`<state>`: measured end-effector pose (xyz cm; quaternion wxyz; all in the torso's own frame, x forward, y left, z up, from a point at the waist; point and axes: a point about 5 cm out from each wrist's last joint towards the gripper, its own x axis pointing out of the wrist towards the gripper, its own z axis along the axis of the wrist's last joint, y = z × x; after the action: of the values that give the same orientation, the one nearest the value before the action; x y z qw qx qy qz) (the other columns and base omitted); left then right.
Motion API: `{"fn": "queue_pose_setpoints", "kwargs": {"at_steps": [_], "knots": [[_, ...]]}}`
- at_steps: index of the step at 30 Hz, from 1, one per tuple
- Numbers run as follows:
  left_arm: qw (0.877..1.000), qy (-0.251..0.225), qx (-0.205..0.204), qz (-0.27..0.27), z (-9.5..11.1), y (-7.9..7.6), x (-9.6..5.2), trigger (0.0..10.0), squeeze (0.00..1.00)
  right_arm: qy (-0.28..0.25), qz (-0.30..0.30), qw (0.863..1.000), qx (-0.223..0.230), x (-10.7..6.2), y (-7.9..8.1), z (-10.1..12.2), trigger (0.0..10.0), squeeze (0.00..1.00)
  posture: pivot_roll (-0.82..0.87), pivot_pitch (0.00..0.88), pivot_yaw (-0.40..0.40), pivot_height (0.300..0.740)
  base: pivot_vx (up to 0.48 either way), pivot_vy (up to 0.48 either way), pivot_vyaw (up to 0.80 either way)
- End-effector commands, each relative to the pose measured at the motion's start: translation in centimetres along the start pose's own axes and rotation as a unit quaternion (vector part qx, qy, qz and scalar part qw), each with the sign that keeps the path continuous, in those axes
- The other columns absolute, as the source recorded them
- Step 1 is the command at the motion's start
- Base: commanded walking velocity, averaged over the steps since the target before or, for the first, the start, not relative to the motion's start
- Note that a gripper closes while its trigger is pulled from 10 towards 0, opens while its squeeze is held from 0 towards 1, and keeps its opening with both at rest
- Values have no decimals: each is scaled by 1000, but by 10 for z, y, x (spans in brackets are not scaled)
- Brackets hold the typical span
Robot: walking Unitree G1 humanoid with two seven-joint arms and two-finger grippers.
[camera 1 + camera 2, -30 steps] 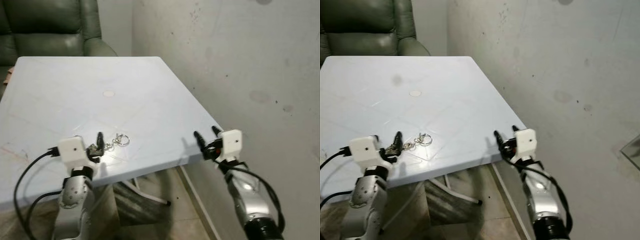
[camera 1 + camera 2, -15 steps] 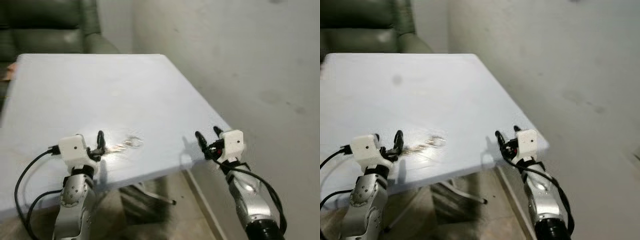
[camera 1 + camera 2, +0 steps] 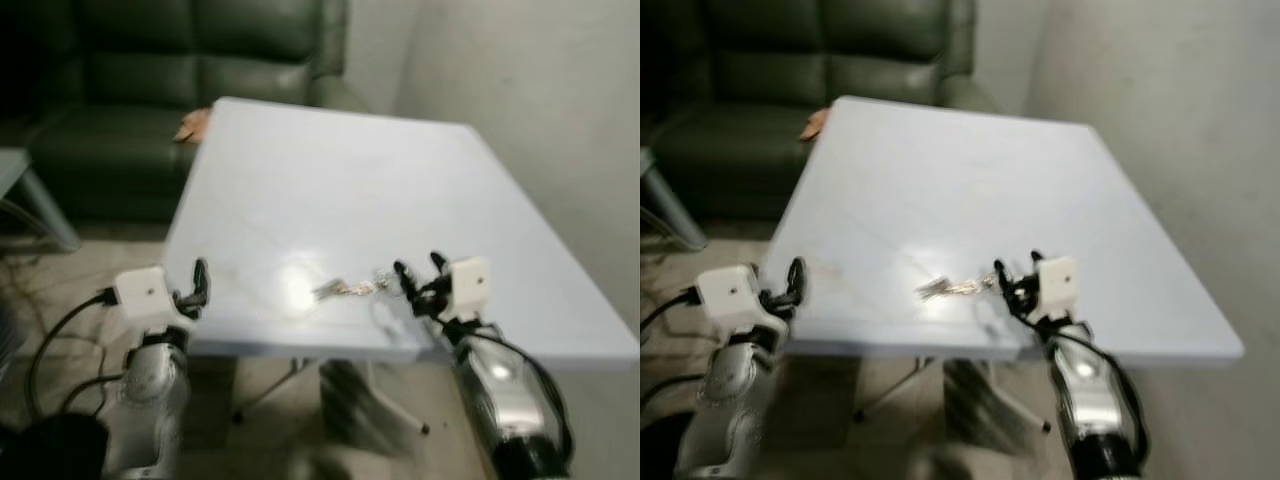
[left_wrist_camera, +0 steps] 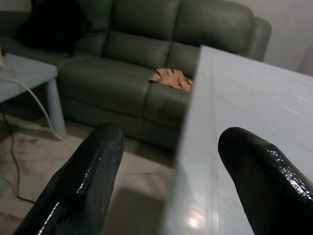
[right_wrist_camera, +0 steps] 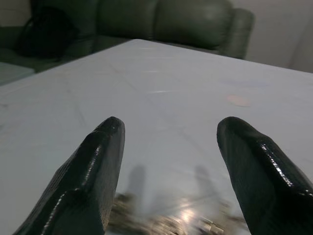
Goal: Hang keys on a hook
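The keys [image 3: 345, 289] lie blurred near the table's [image 3: 330, 190] near edge, their long axis running left to right, just left of the right gripper [image 3: 418, 275], whose fingers are spread apart and empty. The left gripper [image 4: 168, 171], fingers also apart and empty, hovers at the table's near left corner. Its wrist view adds a green sofa [image 4: 146, 44] with an orange cloth [image 4: 171, 79] on the seat.

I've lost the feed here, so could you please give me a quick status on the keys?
Both jaws open, empty. Right gripper at keys on table, near front edge. Left gripper off table corner. No hook seen.
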<state>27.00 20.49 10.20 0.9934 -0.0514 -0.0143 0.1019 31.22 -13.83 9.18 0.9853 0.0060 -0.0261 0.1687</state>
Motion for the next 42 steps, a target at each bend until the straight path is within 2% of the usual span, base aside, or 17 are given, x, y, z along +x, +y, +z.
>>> {"fn": "queue_pose_setpoints", "kwargs": {"at_steps": [1, 9, 14, 17, 20, 22, 23, 31, 37, 42], "knots": [[1000, 1, -6, -19, 0, -15, 1, 10000, 0, 6, -27, 1000, -3, -6, -18, 1, 10000, 0, -30, 0, -100, 740, 0, 0, 0], [998, -4, 19, -63, 1, -26, -5, 10000, 0, 17, -21, 1000, -4, -5, -22, 1, 10000, 0, -25, 0, -104, 740, 0, 0, 0], [996, -8, 35, -85, 3, -32, -7, 10000, 0, 17, -5, 999, -34, -4, -22, 4, 10000, 0, -24, 0, -105, 740, 0, 0, 0], [993, -9, 47, -107, 3, -40, -11, 10000, 0, 16, 25, 999, -29, -3, -20, 6, 10000, 0, -23, 0, -105, 740, 0, 0, 0], [993, -8, 49, -110, 2, -41, -11, 10000, 0, 17, 28, 999, -28, -4, -21, 6, 10000, 0, -23, 0, -106, 740, 0, 0, 0], [988, 0, 46, -149, -2, -59, -20, 10000, 0, 36, 63, 996, -58, 2, -21, 8, 10000, 0, -24, 0, -109, 740, 0, 0, 0], [987, 2, 46, -156, -4, -63, -22, 10000, 0, 47, 72, 995, -59, 3, -22, 7, 10000, 0, -22, 0, -114, 740, 0, 0, 0], [978, 8, 59, -201, -9, -84, -34, 10000, 0, 67, 116, 987, -90, 13, -19, 9, 10000, 0, -12, 1, -136, 740, 0, 0, 0], [977, 11, 56, -206, -9, -89, -41, 10000, 0, 85, 151, 979, -109, 17, -16, 8, 10000, 0, -3, 47, -152, 740, 0, 0, 0], [978, 15, 50, -200, -8, -90, -46, 10000, 0, 102, 157, 975, -118, 25, -13, 7, 10000, 0, 3, 83, -160, 740, 0, 0, 0]]}}
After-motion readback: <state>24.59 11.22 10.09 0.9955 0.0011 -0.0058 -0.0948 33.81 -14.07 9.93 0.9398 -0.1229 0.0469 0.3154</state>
